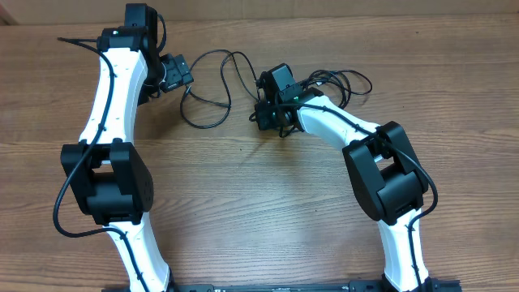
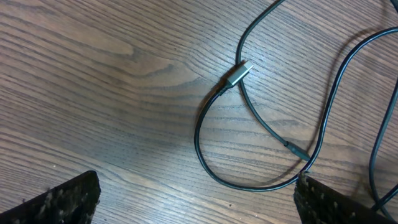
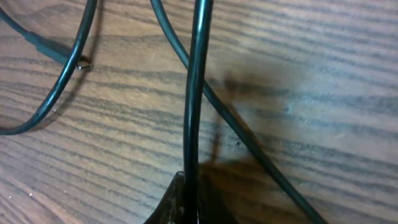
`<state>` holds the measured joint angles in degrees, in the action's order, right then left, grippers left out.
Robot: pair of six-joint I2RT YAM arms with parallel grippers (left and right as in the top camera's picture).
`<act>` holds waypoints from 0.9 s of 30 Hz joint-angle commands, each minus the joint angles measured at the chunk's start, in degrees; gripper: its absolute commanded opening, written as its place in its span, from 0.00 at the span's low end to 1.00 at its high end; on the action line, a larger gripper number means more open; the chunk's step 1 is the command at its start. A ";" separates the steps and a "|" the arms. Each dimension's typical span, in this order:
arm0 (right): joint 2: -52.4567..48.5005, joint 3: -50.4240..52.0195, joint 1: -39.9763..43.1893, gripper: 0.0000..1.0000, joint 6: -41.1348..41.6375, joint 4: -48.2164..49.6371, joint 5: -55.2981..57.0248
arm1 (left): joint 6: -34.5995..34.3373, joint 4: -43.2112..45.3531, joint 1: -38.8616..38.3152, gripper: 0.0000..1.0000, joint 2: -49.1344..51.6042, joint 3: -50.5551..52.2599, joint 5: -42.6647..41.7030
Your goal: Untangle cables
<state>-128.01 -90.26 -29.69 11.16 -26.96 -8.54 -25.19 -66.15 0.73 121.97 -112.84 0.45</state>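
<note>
Thin black cables (image 1: 212,89) lie in loose loops on the wooden table between my two grippers, with a tighter tangle (image 1: 345,81) further right. My left gripper (image 1: 178,75) hovers at the loops' left end, open wide; in the left wrist view its fingers (image 2: 68,199) frame bare wood, and a cable loop (image 2: 205,155) with a silver plug (image 2: 237,74) lies ahead. My right gripper (image 1: 269,113) is shut on one cable (image 3: 196,93), which rises taut from its jaws (image 3: 189,196). Another cable (image 3: 249,143) crosses beneath on the table.
The wooden table (image 1: 259,211) spreads wide toward the front. Both white arms (image 1: 113,97) reach in from the near edge. A small plug end (image 3: 82,62) lies at the upper left of the right wrist view.
</note>
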 commanded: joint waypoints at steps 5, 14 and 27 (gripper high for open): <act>4.15 0.15 -0.20 0.04 2.23 -1.38 -16.52 | -0.59 0.00 -0.42 1.00 0.66 0.26 -0.46; 20.85 0.13 0.07 0.04 2.49 -6.23 -15.93 | -0.59 0.00 -0.42 1.00 0.66 0.26 -0.46; 26.08 0.15 4.94 0.04 0.55 -24.09 -5.42 | -0.59 0.00 -0.42 1.00 0.66 0.26 -0.46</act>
<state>-103.09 -89.95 -26.17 12.69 -50.30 -17.32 -25.17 -66.17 0.73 121.97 -112.84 0.43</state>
